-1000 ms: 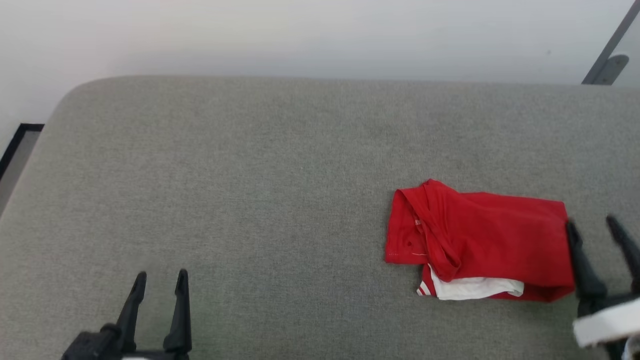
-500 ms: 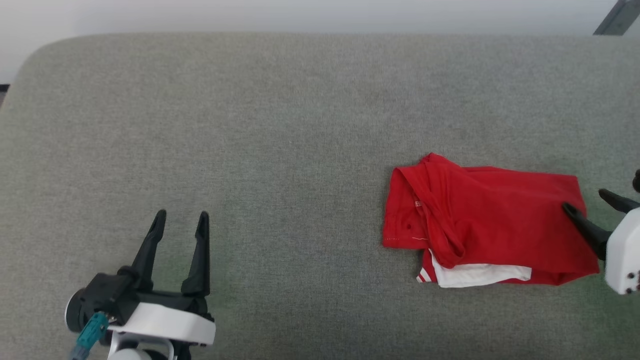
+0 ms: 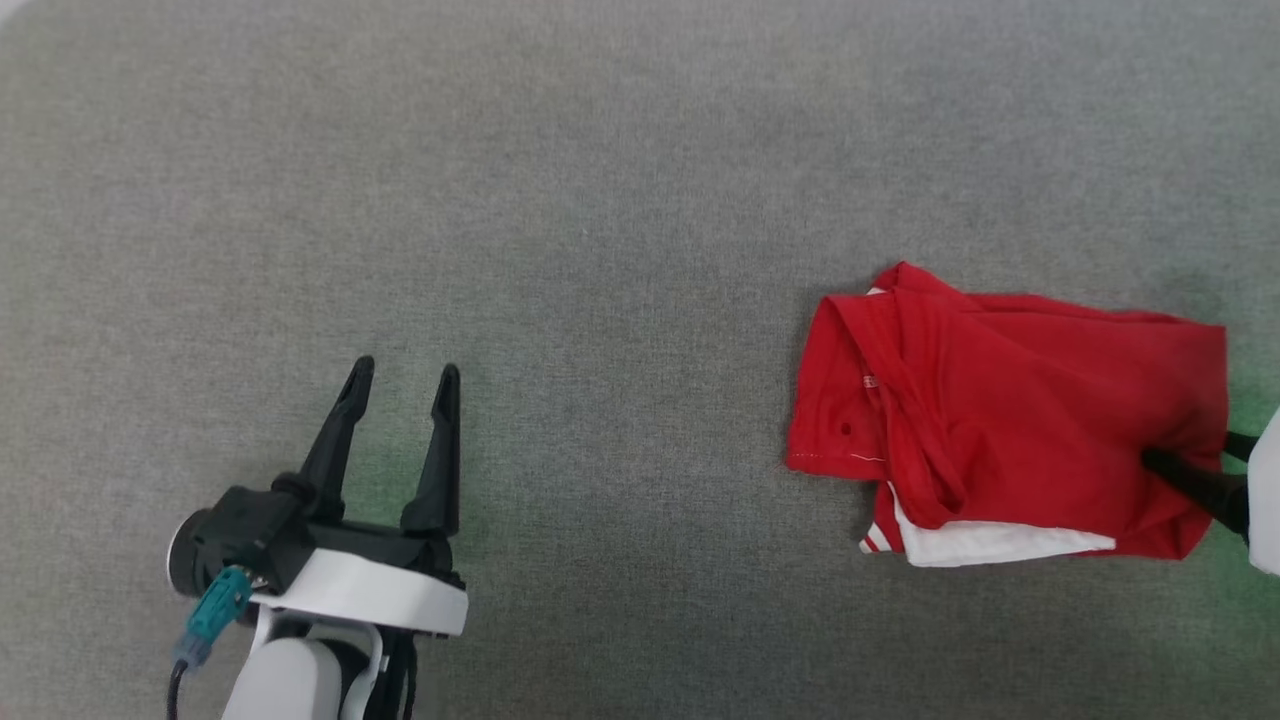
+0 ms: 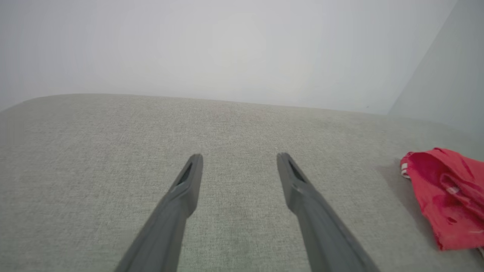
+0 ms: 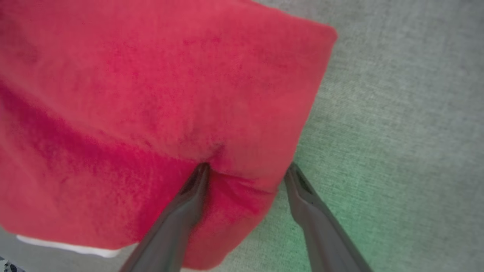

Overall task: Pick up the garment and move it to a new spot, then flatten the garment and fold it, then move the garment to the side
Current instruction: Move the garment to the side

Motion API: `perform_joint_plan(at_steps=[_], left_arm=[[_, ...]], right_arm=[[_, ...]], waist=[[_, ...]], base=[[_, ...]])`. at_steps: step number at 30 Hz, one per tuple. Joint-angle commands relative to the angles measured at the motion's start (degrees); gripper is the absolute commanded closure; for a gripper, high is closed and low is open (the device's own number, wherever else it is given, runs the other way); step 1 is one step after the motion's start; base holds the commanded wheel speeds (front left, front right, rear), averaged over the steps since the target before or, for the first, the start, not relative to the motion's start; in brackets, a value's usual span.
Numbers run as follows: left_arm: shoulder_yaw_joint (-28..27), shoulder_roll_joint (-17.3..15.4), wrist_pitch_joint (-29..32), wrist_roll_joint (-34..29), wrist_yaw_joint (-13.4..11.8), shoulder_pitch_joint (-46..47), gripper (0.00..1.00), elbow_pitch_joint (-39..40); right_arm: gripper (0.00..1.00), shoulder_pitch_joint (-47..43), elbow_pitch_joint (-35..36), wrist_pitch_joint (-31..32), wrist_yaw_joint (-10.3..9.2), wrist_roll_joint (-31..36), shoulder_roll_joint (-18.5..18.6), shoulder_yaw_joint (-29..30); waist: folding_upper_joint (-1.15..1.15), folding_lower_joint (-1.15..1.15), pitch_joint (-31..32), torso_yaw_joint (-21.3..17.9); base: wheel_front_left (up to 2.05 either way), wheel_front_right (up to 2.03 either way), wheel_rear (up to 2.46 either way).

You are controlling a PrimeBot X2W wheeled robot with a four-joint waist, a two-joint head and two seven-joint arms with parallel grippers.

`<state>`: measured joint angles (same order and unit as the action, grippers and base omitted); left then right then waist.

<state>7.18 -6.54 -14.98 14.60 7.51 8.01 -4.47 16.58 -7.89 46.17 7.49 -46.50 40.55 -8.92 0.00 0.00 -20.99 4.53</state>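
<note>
Garment [image 3: 1000, 420] label [image 3: 868, 381] unreadable; right fingers [image 5: 179, 215] straddle its edge, left fingers [image 3: 335, 440] aside, both spread empty.

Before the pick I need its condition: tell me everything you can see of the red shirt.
The garment is a bright red soft-knit shirt, loosely bunched into a rough rectangle, a white sleeve part with red-and-white striped trim poking out at its near edge. It lies on the grey fabric surface at the robot's right. The open right gripper straddles its right edge: one finger dents the cloth, the other sits just past the edge.
</note>
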Motion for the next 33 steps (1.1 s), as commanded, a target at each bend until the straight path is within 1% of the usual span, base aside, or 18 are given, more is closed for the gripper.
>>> perform_joint_plan(at_steps=[1,2,3,4,5,9,13,16,21,24,27,30,33], left_arm=[[0.04,0.07,-0.28,0.36,-0.08,0.95,0.0,-0.02],[0.2,0.13,-0.28,0.36,-0.08,1.3,0.0,-0.18],[0.38,0.14,-0.28,0.38,-0.08,1.59,0.0,-0.3],[0.47,0.16,-0.28,0.36,-0.08,1.87,0.0,-0.35],[0.49,0.16,-0.28,0.33,-0.08,2.11,0.0,-0.46],[0.44,-0.09,-0.29,0.03,-0.08,2.94,0.0,-0.65],[0.48,-1.0,-0.29,-0.3,-0.08,3.46,0.0,-0.35],[1.33,-2.25,-0.28,-0.55,-0.08,4.62,0.0,0.07],[3.53,-4.72,-0.28,-1.23,-0.08,8.63,0.0,0.98],[5.34,-6.3,-0.28,-1.51,-0.08,12.13,0.0,2.17],[8.1,-8.32,-0.28,-2.11,-0.08,16.41,0.0,3.06],[11.36,-10.44,-0.28,-2.35,-0.08,21.44,0.0,3.89],[14.75,-12.15,-0.28,-2.86,-0.08,26.86,0.0,4.36]], right_arm=[[0.0,-0.48,-1.11,0.65,0.0,0.1,-1.72,-1.29],[0.0,-0.67,-1.32,1.07,-0.01,0.2,-2.11,-1.63],[0.24,-0.76,-1.28,1.12,-0.01,0.4,-2.34,-2.01],[0.7,-0.62,-1.28,0.86,-0.01,0.53,-2.56,-2.15],[1.0,-0.38,-1.28,0.47,-0.01,0.34,-3.0,-2.09],[1.0,0.35,-1.22,-1.49,-0.17,0.6,-3.08,-1.51],[1.0,1.51,-0.03,-5.58,-0.22,1.36,-2.51,0.42],[1.0,2.27,0.64,-9.3,-0.22,2.21,-0.87,3.29],[1.0,2.12,0.08,-13.25,-0.12,2.35,1.31,9.52],[1.0,2.84,-1.41,-15.3,-0.07,2.58,2.63,13.76],[1.0,4.52,-3.91,-17.68,-0.01,2.18,2.71,16.86],[1.0,7.0,-7.14,-20.19,-0.01,2.35,3.14,18.98],[1.0,9.44,-11.03,-23.29,-0.02,5.62,4.96,19.42]], waist=[[0.0,0.0,-1.18,0.4],[0.0,0.0,-1.62,0.39],[0.0,0.0,-1.99,0.35],[0.0,0.0,-2.37,0.29],[0.0,0.0,-2.64,0.13],[0.0,0.0,-3.44,-1.0],[0.0,0.0,-4.05,-3.17],[0.0,0.0,-5.11,-5.42],[0.0,0.0,-8.1,-8.86],[0.0,0.0,-10.65,-11.04],[0.0,0.0,-13.35,-13.25],[0.0,0.0,-16.17,-15.08],[0.0,0.0,-18.92,-16.09]], base=[[0.0,0.0,0.0],[0.0,0.0,0.0],[0.0,0.0,0.0],[0.0,0.0,0.0],[0.0,0.0,0.0],[0.0,0.0,0.0],[0.0,0.0,0.0],[0.0,0.0,0.0],[0.0,0.0,0.0],[0.0,0.0,0.0],[0.0,0.0,0.0],[0.0,0.0,0.0],[0.0,0.0,0.0]])
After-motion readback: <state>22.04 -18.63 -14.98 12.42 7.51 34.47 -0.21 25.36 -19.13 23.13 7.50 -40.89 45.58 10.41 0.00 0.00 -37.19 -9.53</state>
